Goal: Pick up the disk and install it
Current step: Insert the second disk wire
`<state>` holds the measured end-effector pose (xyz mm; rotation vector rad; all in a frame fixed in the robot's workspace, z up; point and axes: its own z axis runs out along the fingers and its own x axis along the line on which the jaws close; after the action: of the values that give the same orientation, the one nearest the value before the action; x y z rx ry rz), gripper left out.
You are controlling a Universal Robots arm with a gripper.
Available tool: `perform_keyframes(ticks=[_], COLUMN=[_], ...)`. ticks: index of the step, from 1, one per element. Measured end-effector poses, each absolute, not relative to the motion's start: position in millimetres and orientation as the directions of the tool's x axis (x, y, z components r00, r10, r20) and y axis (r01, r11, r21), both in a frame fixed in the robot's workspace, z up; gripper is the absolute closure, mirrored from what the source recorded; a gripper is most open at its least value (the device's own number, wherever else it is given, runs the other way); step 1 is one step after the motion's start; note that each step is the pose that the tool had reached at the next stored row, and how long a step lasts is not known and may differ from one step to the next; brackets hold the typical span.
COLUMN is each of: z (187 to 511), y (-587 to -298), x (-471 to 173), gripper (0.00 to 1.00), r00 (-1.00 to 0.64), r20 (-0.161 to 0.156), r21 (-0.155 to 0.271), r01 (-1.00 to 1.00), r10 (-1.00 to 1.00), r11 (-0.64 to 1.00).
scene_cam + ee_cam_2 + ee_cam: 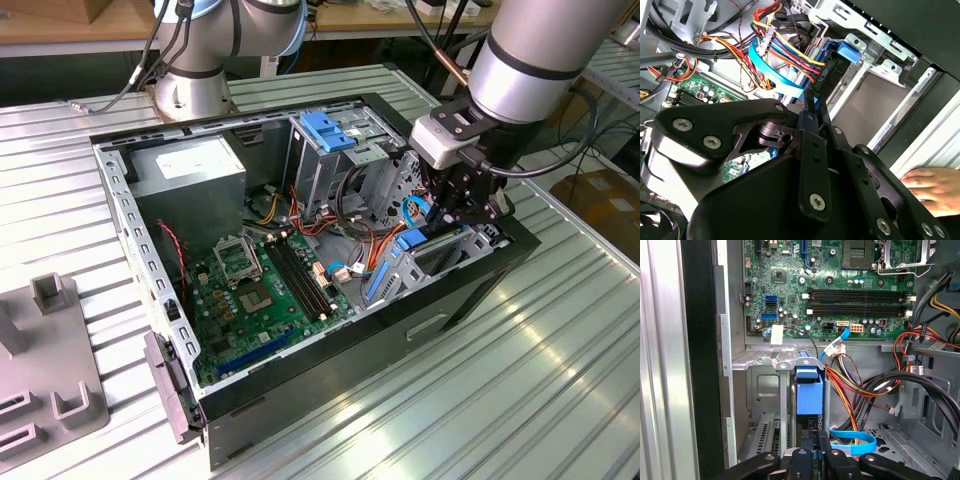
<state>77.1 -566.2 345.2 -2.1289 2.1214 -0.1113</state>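
Observation:
The disk [809, 392] stands on edge in the drive bay at the case's front corner, its bright blue carrier facing the first wrist view. My gripper [814, 439] is shut on its near edge, the black fingers [805, 442] pressed close on either side. In the second wrist view the gripper [810, 100] meets the disk [829, 75] just below its blue end. In the exterior view the gripper [452, 212] hangs low inside the case, at the exterior view's right, with the disk's blue carrier [411, 239] beneath it.
The open computer case [470, 290] lies on a ribbed metal table. It holds a green motherboard [262, 290], a grey power supply [190, 168], a light-blue latch block [325, 130] and bundled cables [875, 385]. A person's hand [932, 185] rests on the table beside the case.

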Motion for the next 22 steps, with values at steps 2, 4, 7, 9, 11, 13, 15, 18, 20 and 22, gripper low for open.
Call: perform_keyframes(ticks=[2, 4, 7, 9, 11, 13, 15, 18, 20, 22], z=[345.3, 346.0, 348.8, 348.6, 347.9, 347.9, 347.9, 347.9, 347.9, 347.9], y=[-566.2, -566.2, -566.2, -566.1, -565.3, -564.8, -564.6, -563.7, -563.4, -563.3], x=[77.1, 77.1, 77.4, 78.8, 79.2, 79.1, 79.1, 79.2, 79.1, 79.1], gripper=[0.84, 0.84, 0.84, 0.84, 0.84, 0.84, 0.84, 0.84, 0.84, 0.84], r00=[0.006, 0.006, 0.002, -0.039, -0.040, -0.037, -0.035, -0.031, -0.025, -0.018], r20=[-0.042, -0.042, -0.042, -0.042, -0.044, -0.044, -0.044, -0.044, -0.044, -0.044], r21=[-0.147, -0.147, -0.147, -0.147, -0.147, -0.147, -0.147, -0.147, -0.147, -0.147], r01=[-0.989, -0.989, -0.989, -0.988, -0.988, -0.988, -0.988, -0.989, -0.989, -0.989], r10=[-0.999, -0.999, -0.999, -0.998, -0.998, -0.998, -0.998, -0.999, -0.999, -0.999], r11=[0.000, 0.000, 0.004, 0.045, 0.046, 0.043, 0.041, 0.037, 0.031, 0.024])
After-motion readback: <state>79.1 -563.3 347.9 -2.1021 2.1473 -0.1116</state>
